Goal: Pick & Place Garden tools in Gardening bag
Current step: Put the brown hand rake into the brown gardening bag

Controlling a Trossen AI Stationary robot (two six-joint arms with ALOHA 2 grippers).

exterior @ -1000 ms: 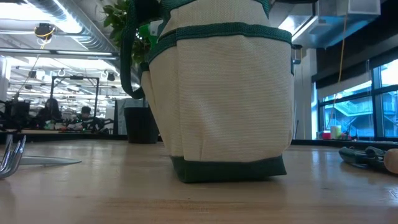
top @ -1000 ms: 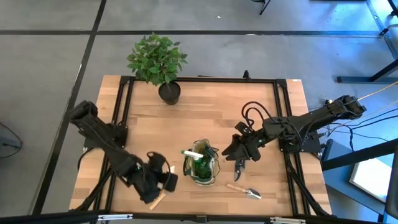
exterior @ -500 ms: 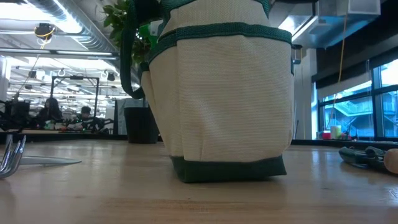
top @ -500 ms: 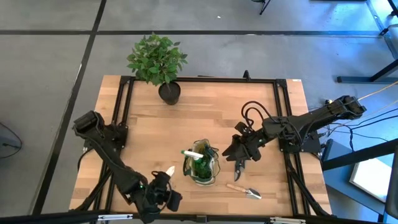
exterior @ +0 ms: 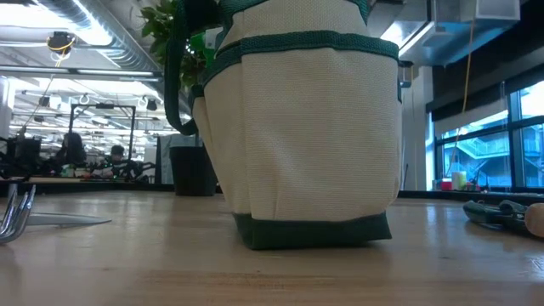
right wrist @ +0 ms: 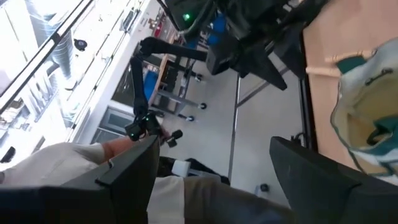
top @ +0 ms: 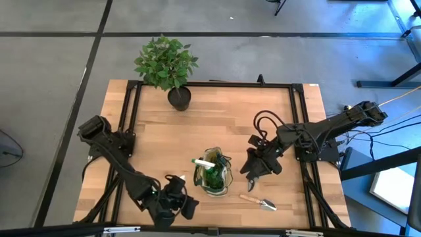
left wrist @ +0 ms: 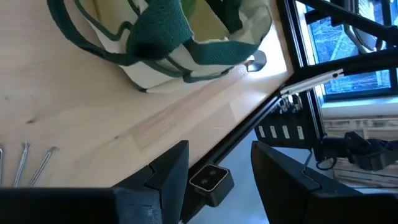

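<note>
Just right of the round olive-and-tan fabric gardening bag point(top: 227, 179) on the wooden worktop point(top: 217, 125), poised over dark-handled pruners point(exterior: 495, 212) with right tool point(right wrist: 214, 142) wide open and empty, left tool point(left wrist: 221, 146) likewise parted at the front edge; liable, if lowered off-centre, to shove the pruners aside or snag the bag.

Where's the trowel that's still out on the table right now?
In the high view the trowel lies flat near the table's front edge, just right of the gardening bag and below the right gripper.
</note>
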